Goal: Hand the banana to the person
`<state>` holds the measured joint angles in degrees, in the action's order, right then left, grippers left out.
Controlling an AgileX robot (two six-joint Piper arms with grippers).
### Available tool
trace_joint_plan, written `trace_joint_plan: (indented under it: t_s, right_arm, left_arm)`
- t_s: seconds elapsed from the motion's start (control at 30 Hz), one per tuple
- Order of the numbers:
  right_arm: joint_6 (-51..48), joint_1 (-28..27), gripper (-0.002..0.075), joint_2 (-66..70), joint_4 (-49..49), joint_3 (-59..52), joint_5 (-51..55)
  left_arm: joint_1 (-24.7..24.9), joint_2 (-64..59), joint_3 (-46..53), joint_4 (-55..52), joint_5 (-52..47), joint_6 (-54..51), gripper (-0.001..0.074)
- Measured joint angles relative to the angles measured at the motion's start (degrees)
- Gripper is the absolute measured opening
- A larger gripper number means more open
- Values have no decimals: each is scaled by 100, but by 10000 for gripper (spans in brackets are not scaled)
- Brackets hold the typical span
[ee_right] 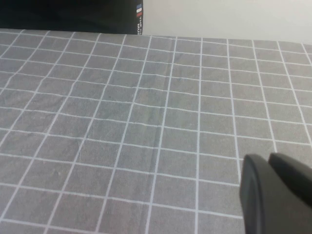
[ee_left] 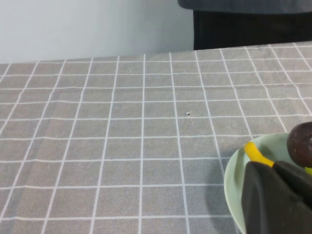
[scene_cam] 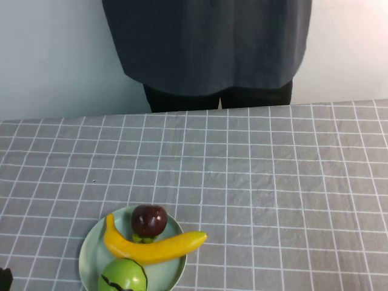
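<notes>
The yellow banana (scene_cam: 154, 247) lies across the pale green plate (scene_cam: 90, 254) at the table's near left, between a dark red-purple fruit (scene_cam: 149, 220) and a green fruit (scene_cam: 123, 276). The person (scene_cam: 206, 42) stands behind the far edge, no hand showing. My left gripper (ee_left: 273, 165) is shut and empty, well above the table, left of the plate, with the banana's tip (ee_left: 256, 153) lower down and off to its right. Only a dark corner of the left arm (scene_cam: 5, 279) shows in the high view. My right gripper (ee_right: 268, 158) is shut and empty above bare cloth, out of the high view.
A grey cloth with a white grid (scene_cam: 260, 182) covers the table. The dark fruit (ee_left: 300, 144) shows beside the left fingers. The person's dark trousers (ee_left: 243, 24) and clothing (ee_right: 68, 14) stand at the far edge before a pale wall.
</notes>
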<state>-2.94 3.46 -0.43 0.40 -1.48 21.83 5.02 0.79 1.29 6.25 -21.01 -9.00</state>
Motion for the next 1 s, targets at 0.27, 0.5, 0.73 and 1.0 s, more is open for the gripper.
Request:
trace_joint_plan:
  t_s: [0.27,0.5,0.73,1.0]
  right_arm:
    - [0,0,-6,0,0,0,0]
    - [0,0,-7,0,0,0,0]
    - [0,0,-6,0,0,0,0]
    - [0,0,-6,0,0,0,0]
  left_arm:
    - [0,0,0,0,0,0,-4]
    - [0,0,0,0,0,0,-4]
    - [0,0,0,62,0,0,-5]
    - [0,0,11,806,167,0,-4]
